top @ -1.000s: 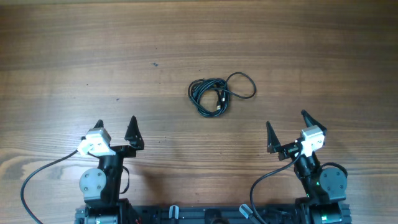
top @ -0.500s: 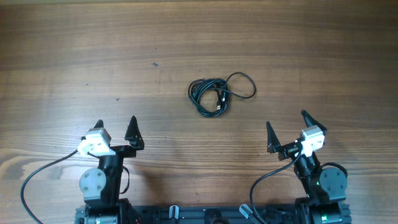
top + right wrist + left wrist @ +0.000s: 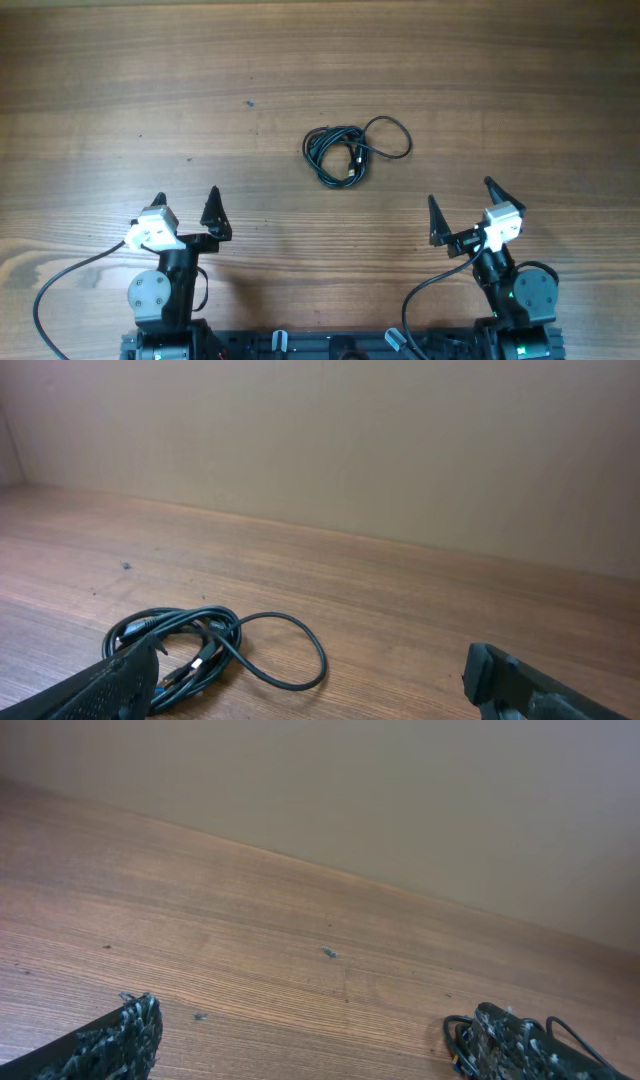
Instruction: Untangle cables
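The cables (image 3: 345, 153) lie in one small black tangle near the table's middle, with a single loop sticking out to the right. The right wrist view shows the cables (image 3: 205, 648) low on the left, partly behind one fingertip. In the left wrist view a bit of the cables (image 3: 458, 1038) peeks out beside the right fingertip. My left gripper (image 3: 187, 203) stands open at the front left, well short of the tangle. My right gripper (image 3: 461, 196) is open at the front right, also apart from it. Nothing sits between either pair of fingers.
The wooden table (image 3: 150, 90) stretches wide around the tangle. Thick black wires (image 3: 60, 285) run from the arm bases at the front edge. A plain wall (image 3: 400, 440) closes off the far side of the table.
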